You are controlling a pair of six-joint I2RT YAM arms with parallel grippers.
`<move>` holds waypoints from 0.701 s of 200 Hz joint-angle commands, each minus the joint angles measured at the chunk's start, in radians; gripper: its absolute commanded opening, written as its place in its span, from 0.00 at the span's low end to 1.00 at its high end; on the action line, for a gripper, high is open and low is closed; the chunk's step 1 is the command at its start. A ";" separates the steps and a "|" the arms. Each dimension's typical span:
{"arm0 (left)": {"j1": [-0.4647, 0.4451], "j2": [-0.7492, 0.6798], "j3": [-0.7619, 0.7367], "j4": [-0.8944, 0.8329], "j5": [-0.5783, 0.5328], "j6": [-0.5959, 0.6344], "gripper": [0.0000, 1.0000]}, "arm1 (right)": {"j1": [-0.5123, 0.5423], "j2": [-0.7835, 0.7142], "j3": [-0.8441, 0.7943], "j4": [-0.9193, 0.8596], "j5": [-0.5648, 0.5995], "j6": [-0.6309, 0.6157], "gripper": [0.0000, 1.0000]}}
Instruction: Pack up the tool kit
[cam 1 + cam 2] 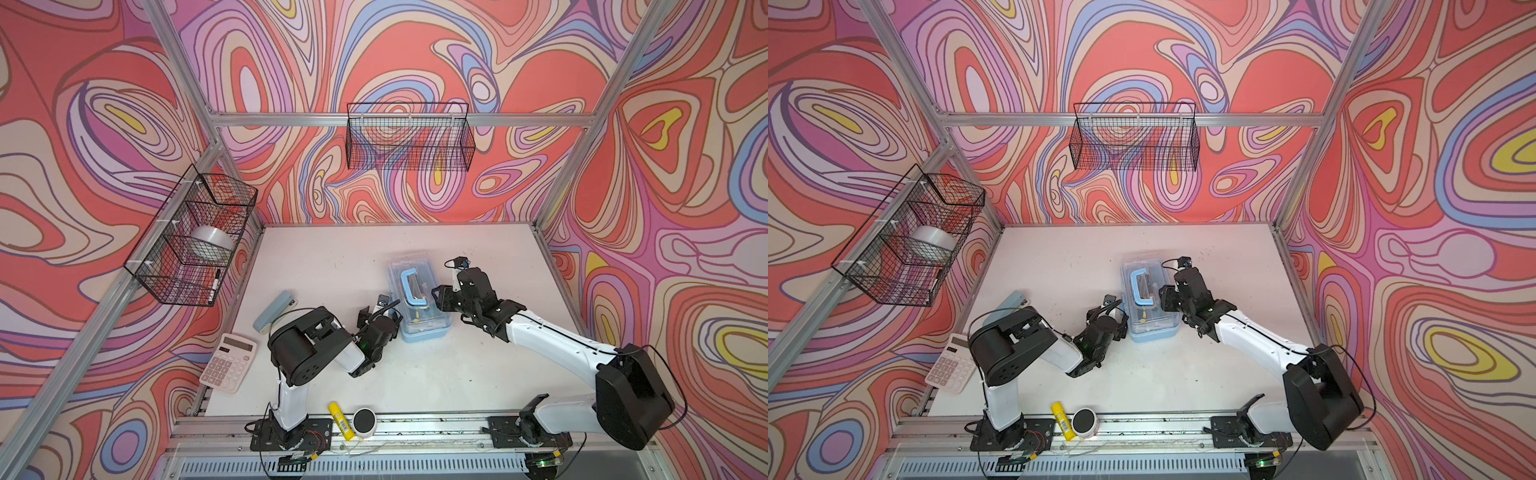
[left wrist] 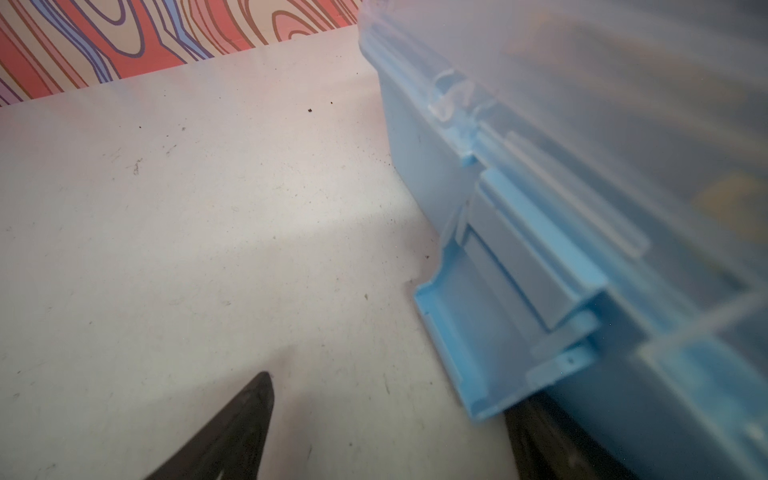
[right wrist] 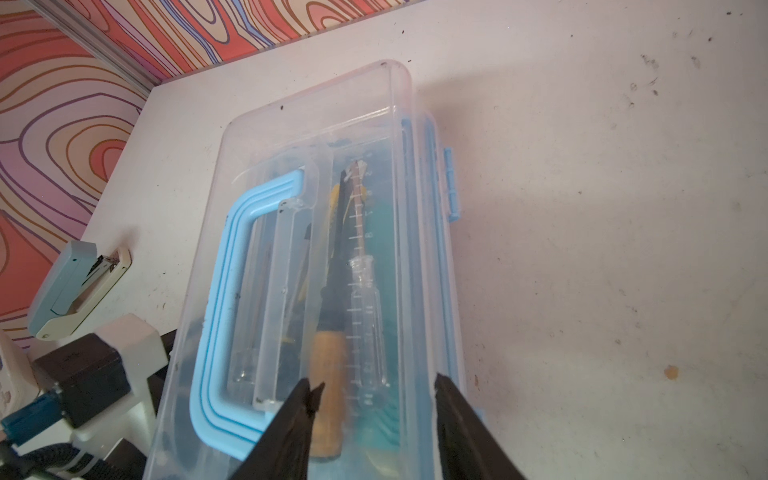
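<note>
Item 1: the small rectangular light-blue plastic case [image 1: 424,328] with clear lid stands near the middle of the white tabletop [image 1: 332,257] in both top views. The lid is down and the blue handle [image 3: 224,291] lies flat on it. Through the lid, a clear-handled screwdriver [image 3: 365,316] and an orange-handled tool [image 3: 330,374] lie lengthwise inside.

Item 2: the blue side latch [image 2: 465,332] hangs swung down, its lip jutting out above the tabletop.

Item 3: the left pincer [image 1: 380,316] sits low beside the latch side of the case, jaws wide apart and holding nothing.

Item 4: the right pincer [image 3: 374,415] is over the lid, jaws partly apart and clamped on nothing. Whether it touches the lid cannot be told.

Item 5: a grey-blue stapler [image 1: 274,311] and a white calculator [image 1: 227,368] lie well left of the case.
</note>
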 commanded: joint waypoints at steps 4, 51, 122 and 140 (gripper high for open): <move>0.010 -0.033 0.016 0.027 -0.038 0.019 0.87 | 0.010 0.012 -0.012 0.002 -0.044 0.004 0.49; 0.031 -0.062 -0.041 0.042 -0.063 0.030 0.87 | 0.010 0.007 -0.018 0.005 -0.046 0.010 0.48; 0.060 -0.068 -0.069 0.079 -0.011 -0.017 0.88 | 0.011 0.035 -0.008 0.011 -0.064 0.012 0.48; 0.069 -0.080 -0.067 0.074 0.016 -0.039 0.88 | 0.009 0.040 -0.002 0.012 -0.067 0.011 0.48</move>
